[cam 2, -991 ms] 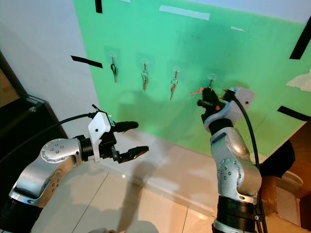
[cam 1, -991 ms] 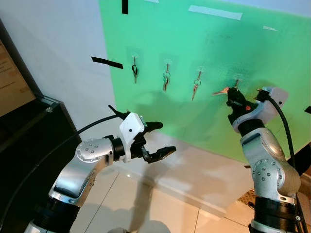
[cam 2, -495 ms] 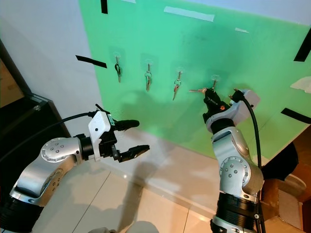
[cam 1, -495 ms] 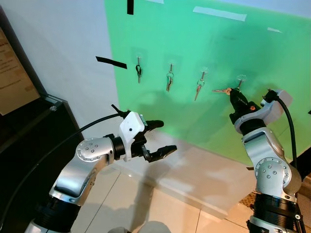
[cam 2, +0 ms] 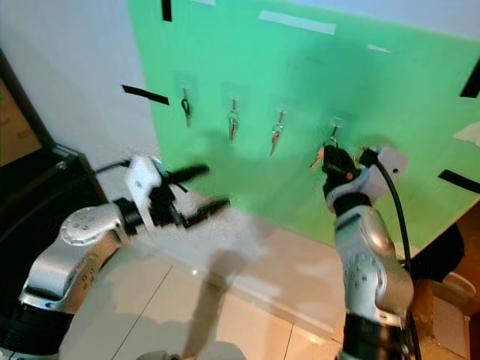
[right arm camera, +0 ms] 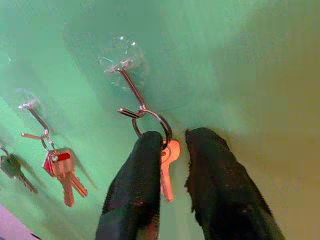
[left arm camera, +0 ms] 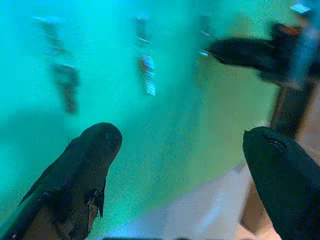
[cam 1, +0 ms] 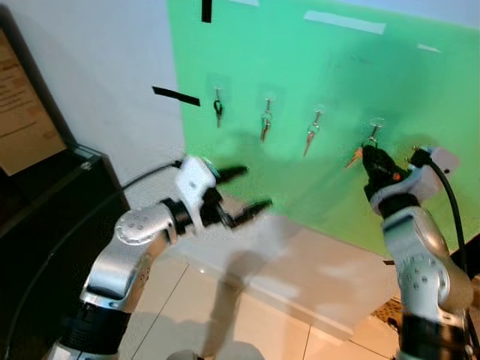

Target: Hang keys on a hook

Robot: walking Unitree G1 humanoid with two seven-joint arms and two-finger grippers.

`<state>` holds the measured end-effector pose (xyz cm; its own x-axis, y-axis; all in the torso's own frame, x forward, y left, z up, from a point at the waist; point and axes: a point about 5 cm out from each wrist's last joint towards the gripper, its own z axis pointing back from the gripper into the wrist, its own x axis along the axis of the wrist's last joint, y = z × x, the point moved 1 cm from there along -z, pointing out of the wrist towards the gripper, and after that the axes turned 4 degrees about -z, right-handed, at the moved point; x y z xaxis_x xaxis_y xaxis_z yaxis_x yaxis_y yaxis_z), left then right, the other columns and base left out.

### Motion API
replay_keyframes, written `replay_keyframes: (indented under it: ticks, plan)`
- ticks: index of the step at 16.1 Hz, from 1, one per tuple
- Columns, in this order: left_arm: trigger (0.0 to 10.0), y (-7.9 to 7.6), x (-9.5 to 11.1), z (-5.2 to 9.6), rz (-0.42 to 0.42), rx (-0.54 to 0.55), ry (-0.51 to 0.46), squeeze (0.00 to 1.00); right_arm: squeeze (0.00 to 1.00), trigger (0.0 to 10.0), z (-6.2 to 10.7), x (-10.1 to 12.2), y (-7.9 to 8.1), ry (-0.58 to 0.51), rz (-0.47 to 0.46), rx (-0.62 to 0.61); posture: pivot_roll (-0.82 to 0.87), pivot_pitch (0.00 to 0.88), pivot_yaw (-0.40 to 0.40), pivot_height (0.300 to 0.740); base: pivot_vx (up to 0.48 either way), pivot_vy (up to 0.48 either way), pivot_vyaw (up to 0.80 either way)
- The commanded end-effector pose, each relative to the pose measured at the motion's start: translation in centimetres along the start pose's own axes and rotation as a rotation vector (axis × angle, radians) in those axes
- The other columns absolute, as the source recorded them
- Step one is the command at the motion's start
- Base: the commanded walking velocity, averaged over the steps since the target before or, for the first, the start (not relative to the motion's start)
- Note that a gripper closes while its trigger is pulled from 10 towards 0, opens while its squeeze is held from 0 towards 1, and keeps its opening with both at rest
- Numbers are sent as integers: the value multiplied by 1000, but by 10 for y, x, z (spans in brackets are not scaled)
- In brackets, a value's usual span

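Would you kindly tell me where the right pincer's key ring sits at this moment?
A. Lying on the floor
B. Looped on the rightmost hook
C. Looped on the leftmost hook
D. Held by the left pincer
B: in the right wrist view the key ring is looped on the rightmost hook, with the right pincer at the orange key below it.

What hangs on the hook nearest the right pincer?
A key ring is looped on the hook, with an orange key dangling between the right pincer's fingers. One finger covers part of the key.
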<state>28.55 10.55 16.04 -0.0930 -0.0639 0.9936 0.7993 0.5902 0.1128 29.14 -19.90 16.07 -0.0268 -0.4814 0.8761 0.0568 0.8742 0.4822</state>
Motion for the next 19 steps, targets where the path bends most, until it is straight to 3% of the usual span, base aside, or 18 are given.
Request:
replay_keyframes:
  ticks: [1,2,4,6,7,11,16,19]
  plan:
    - [10000,4,0,1,13,31,6,0,1000,10000,3,-14,-9,70,13,-48,-39,0,-16,740,0,0,0]
    - [10000,12,-8,5,7,130,50,0,1000,10000,11,-20,-8,87,51,-29,-50,0,-11,740,0,0,0]
    - [10000,17,-19,11,-27,218,109,0,1000,10000,26,-41,-15,142,144,-99,-52,0,-18,740,0,0,-241]
    - [10000,17,-23,14,-34,240,127,0,1000,10000,32,-49,-18,160,153,-139,-55,0,-18,740,0,0,-641]
    - [10000,19,-32,21,-35,314,177,0,1000,10000,41,-56,-17,157,206,-173,-67,0,-8,740,0,0,-800]
    - [10000,20,-40,24,-45,377,211,0,1000,10000,41,-53,-7,125,265,-127,-76,0,-3,740,0,0,-800]
    - [10000,19,-45,26,-63,406,246,0,1000,10000,51,-50,-20,104,293,-226,-85,0,2,740,0,0,-800]
    - [10000,18,-51,28,-56,447,267,0,1000,10000,52,-45,-22,91,373,-250,-113,0,24,740,0,0,-800]
